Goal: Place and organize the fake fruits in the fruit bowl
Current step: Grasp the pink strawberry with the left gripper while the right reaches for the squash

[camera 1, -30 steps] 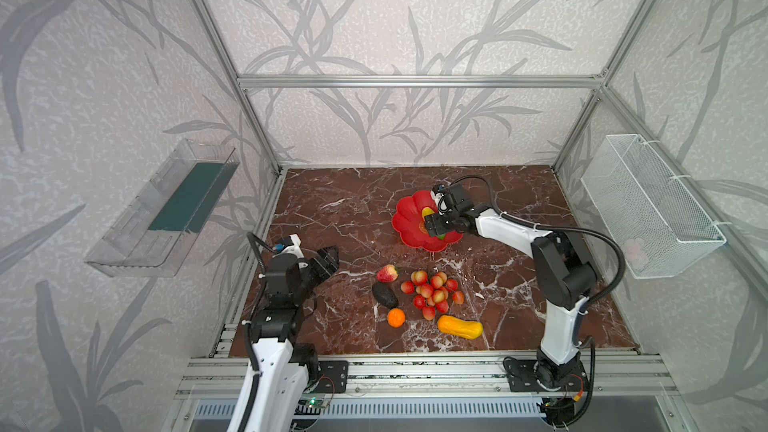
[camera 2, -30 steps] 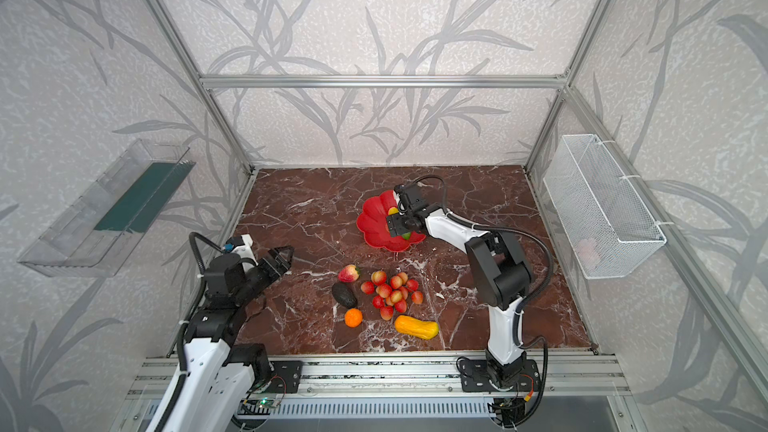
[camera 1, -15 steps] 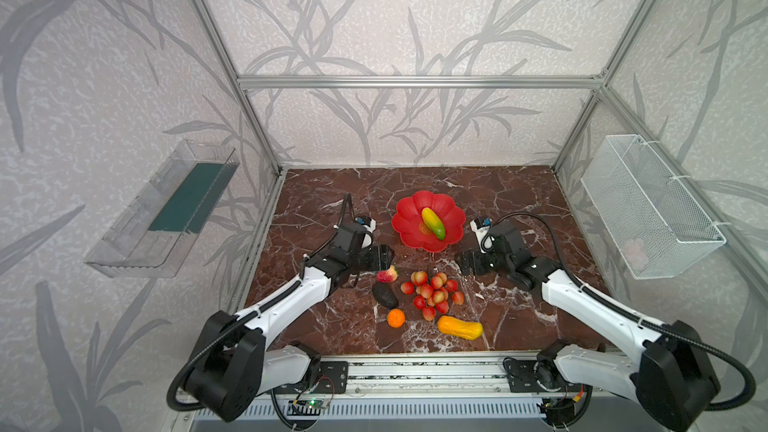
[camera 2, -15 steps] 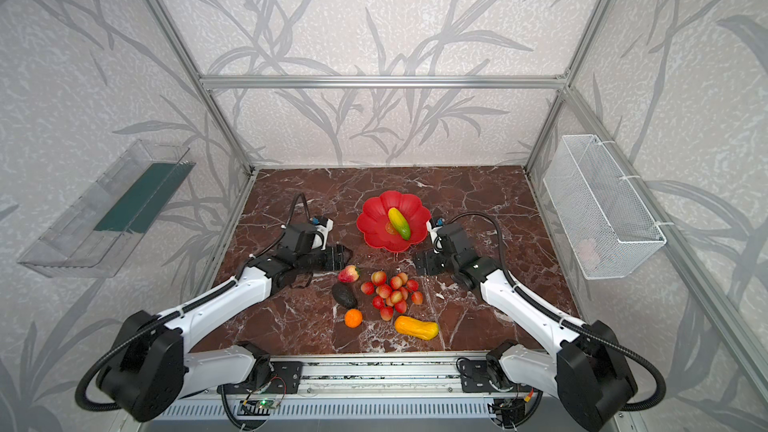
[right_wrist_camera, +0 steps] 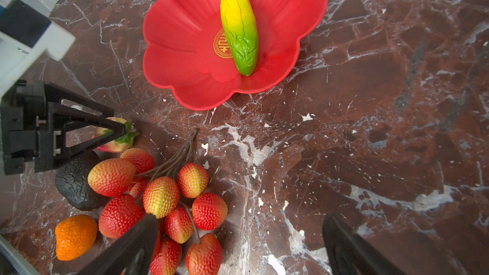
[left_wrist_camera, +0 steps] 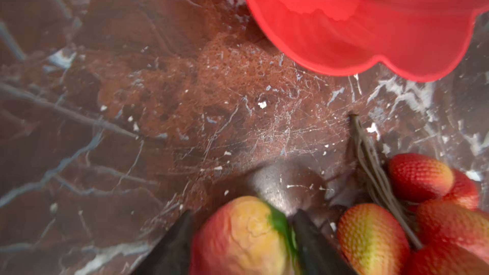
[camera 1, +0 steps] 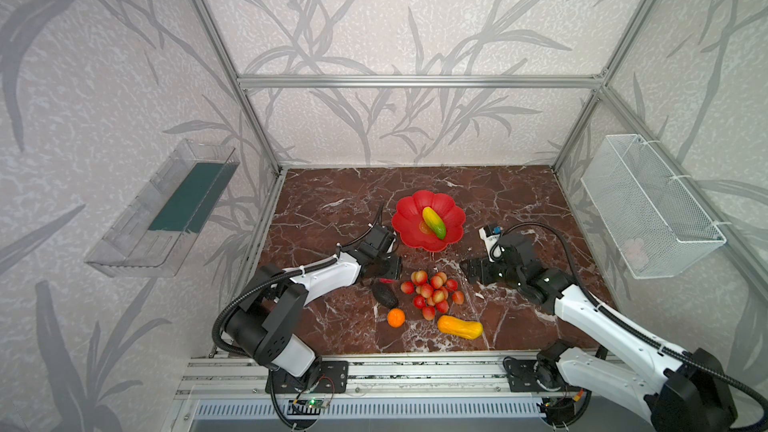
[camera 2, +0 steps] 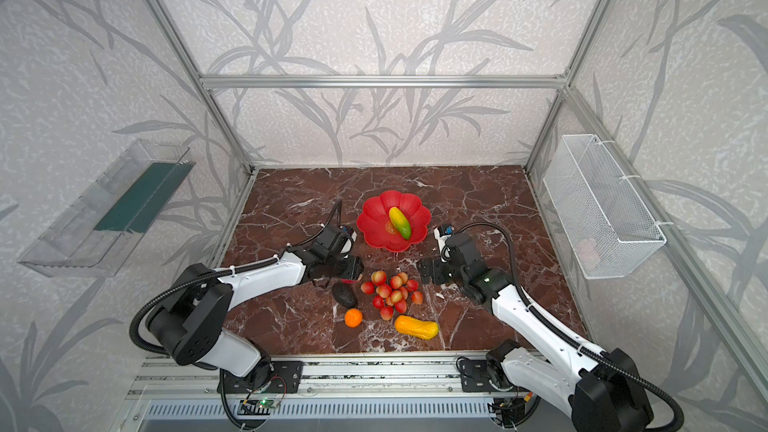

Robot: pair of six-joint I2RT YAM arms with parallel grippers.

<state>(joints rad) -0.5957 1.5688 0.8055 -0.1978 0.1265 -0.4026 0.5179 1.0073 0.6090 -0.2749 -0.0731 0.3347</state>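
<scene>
Red-brown marble, veined white, covers the counter (camera 1: pixel 332 209), boxed in by aluminium posts and walls papered with grey leaves. Nearest the front edge lie a smooth orange-yellow oblong fruit (camera 1: pixel 460 327) and a dimpled orange (camera 1: pixel 396 317), apart from each other. Behind them a dark, wrinkled avocado (camera 1: pixel 384 293) sits just beside a cluster (camera 1: pixel 432 292) of pebbled red-pink balls on thin brown stems.

The left gripper (left_wrist_camera: pixel 243 212) grips the peach (left_wrist_camera: pixel 238 239) between its black fingers. In both top views it hides all but a red sliver of that fruit. The right gripper (right_wrist_camera: pixel 239 219) hangs wide open and empty near the cluster.

Farther back stands the glossy red bowl (camera 1: pixel 409 238), petal-rimmed. It holds the ribbed yellow-green mango (camera 1: pixel 434 222), which covers part of a gold emblem.

On the side walls hang a clear tray (camera 1: pixel 166 209) and a white mesh basket (camera 1: pixel 648 205). Something pale inside the basket is too faint to make out.
</scene>
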